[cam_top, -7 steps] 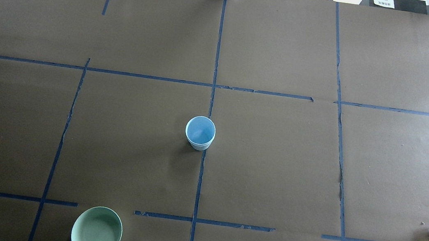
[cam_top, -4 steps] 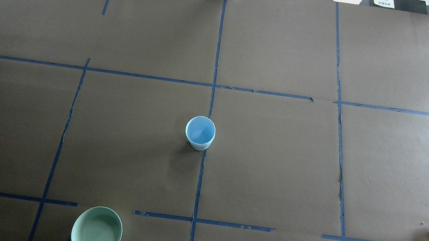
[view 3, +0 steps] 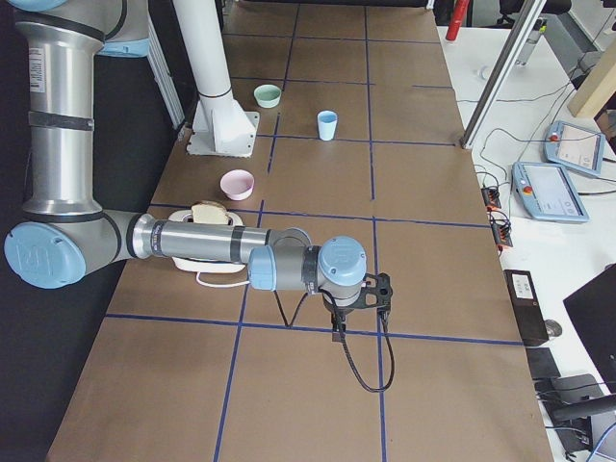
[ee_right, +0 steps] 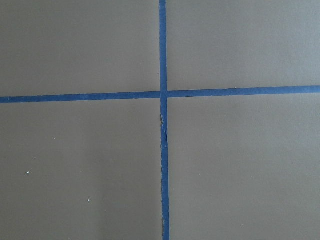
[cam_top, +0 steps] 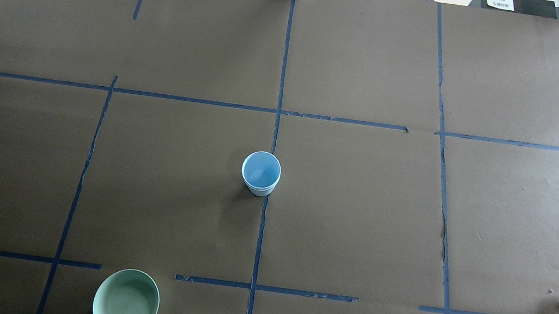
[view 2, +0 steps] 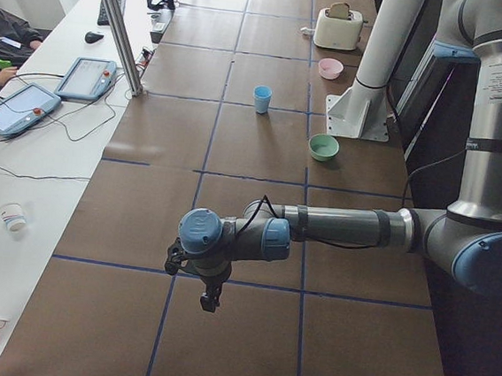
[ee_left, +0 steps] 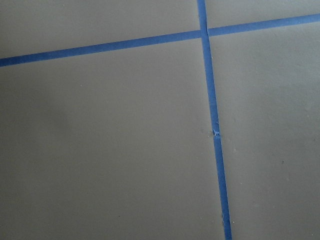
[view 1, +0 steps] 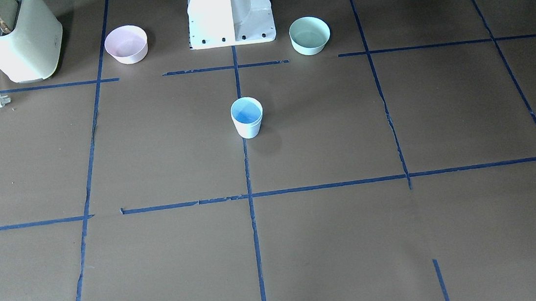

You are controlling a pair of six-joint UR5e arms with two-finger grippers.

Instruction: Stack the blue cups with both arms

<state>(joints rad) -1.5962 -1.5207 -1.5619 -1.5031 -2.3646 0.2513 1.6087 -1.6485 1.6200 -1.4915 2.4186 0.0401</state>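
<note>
The blue cups [cam_top: 260, 172] stand upright, seemingly nested as 1, on the middle tape line [cam_top: 259, 241]. My left gripper [view 2: 209, 301] and right gripper [view 3: 336, 332] hang well apart from them; both are open.

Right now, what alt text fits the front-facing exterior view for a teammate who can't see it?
A pale blue cup stands upright on the centre tape line of a brown paper-covered table, with no robot arm in view. At the top, the white pedestal base sits between a pink bowl and a mint-green bowl; a cream toaster stands in the top-left corner.
</note>
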